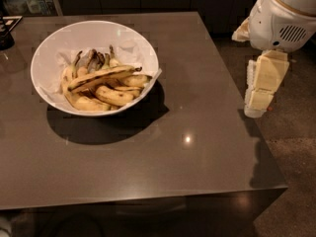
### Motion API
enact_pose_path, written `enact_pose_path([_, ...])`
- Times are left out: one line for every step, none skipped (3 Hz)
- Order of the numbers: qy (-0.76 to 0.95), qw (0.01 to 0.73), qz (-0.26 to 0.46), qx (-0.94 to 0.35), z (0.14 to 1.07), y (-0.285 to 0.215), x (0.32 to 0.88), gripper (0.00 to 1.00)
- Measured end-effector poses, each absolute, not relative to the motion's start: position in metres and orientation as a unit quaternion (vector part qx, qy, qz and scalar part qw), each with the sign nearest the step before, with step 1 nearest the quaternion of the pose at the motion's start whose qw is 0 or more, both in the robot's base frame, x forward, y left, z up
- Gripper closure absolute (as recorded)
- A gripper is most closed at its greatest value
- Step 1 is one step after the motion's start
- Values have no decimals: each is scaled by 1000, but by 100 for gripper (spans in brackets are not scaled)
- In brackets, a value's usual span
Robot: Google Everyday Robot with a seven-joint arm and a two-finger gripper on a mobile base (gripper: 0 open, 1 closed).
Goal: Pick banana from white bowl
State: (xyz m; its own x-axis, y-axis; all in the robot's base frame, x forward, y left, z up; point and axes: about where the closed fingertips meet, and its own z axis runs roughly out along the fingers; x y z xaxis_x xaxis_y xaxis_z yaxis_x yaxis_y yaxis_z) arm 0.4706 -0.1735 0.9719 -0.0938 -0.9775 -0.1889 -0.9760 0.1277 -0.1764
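The banana (101,77) lies atop the pile in the bowl (134,39), long axis left-right, stem end toward the gripper (256,105). The gripper hangs well right of the bowl, and it is open and empty.

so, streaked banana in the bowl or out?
In: the banana lies atop the pile inside the white bowl; the tool hangs beyond the table's edge.

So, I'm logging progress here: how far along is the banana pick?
Nothing looks done yet: the banana lies across the pile in the white bowl on the table. In hand: the gripper hangs beside the table's right edge, far from the bowl. Left: reach over, grasp the banana, lift it out.
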Motion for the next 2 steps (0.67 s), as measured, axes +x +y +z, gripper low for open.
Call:
enact_pose_path([722, 142, -2, -677, 975, -146, 492, 0])
enact_pose_path([698, 142, 8, -702, 979, -107, 524, 0])
